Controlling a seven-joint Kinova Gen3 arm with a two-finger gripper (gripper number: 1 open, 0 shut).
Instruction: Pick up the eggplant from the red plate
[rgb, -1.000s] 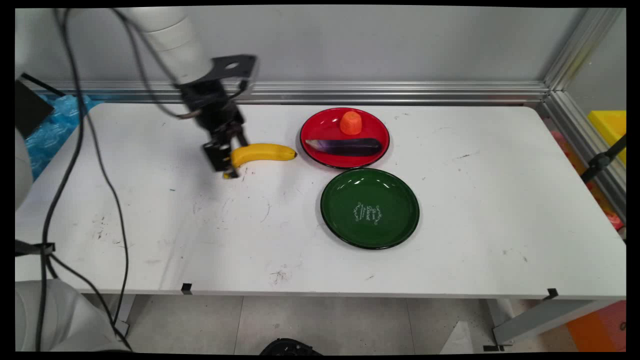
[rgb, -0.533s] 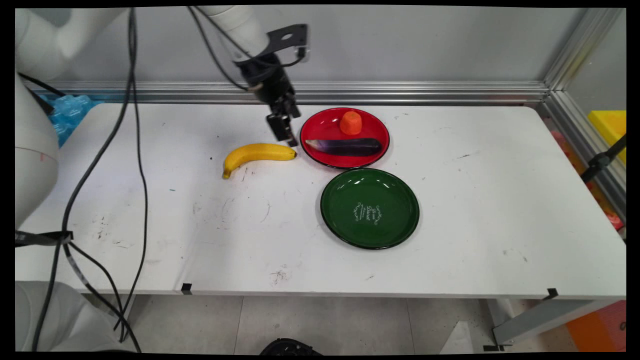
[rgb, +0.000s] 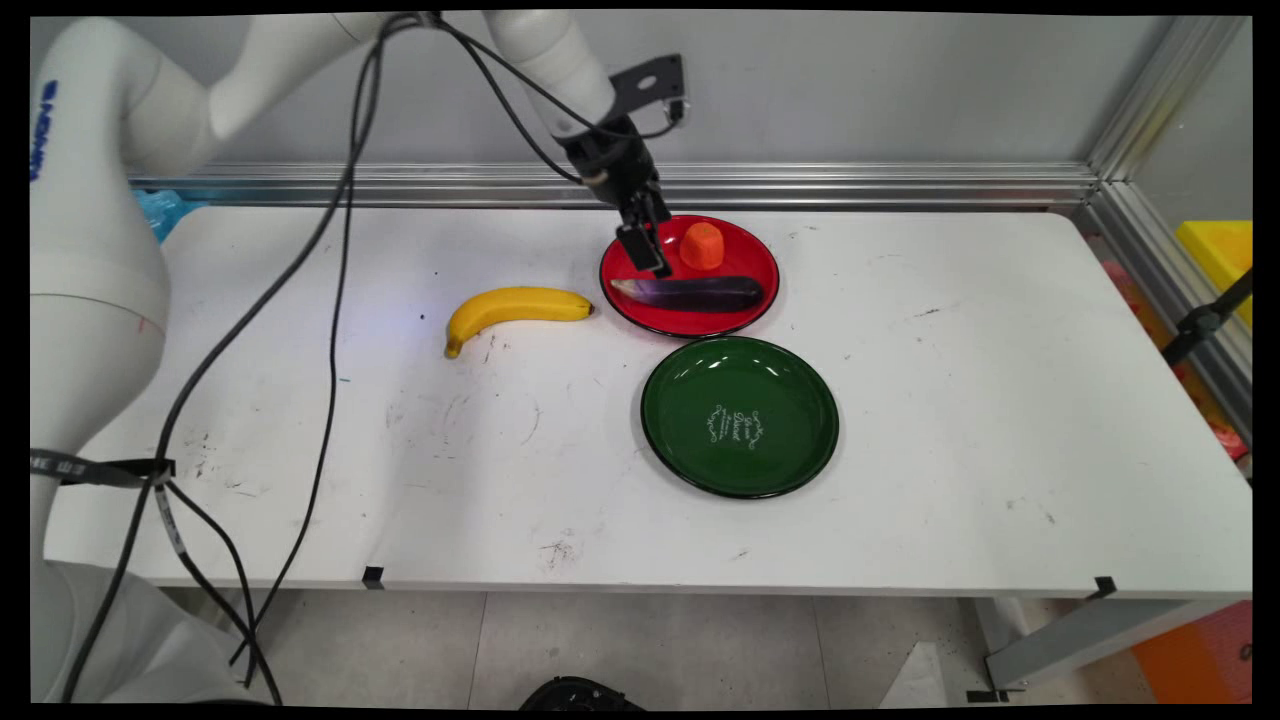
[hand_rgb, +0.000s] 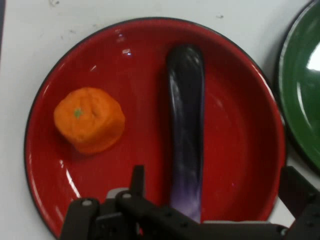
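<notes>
Jaws are seen spread wide, with nothing gripped between them: in the hand view the gripper (hand_rgb: 215, 176) is poised over a red plate (hand_rgb: 240, 145), one finger on each side of the paler, near end of a dark purple aubergine (hand_rgb: 186, 125). Contact with the aubergine or the plate cannot be made out; a small gap seems to be kept, though this is hard to judge from either view.

Nearest the camera on the white table (rgb: 950, 400), a green plate (rgb: 690, 400) is found bare, apart from white lettering at its centre. Beyond it and to the left, a banana (rgb: 515, 304) is laid flat on the table, its tip just beside the red plate's rim and well clear of the gripper (rgb: 652, 255). Farther back, the red plate (rgb: 762, 262) is set just beside the green one. The aubergine (rgb: 690, 293) is laid across its near half, and a squat orange fruit (rgb: 702, 246) is placed behind it, just right of the fingers.
</notes>
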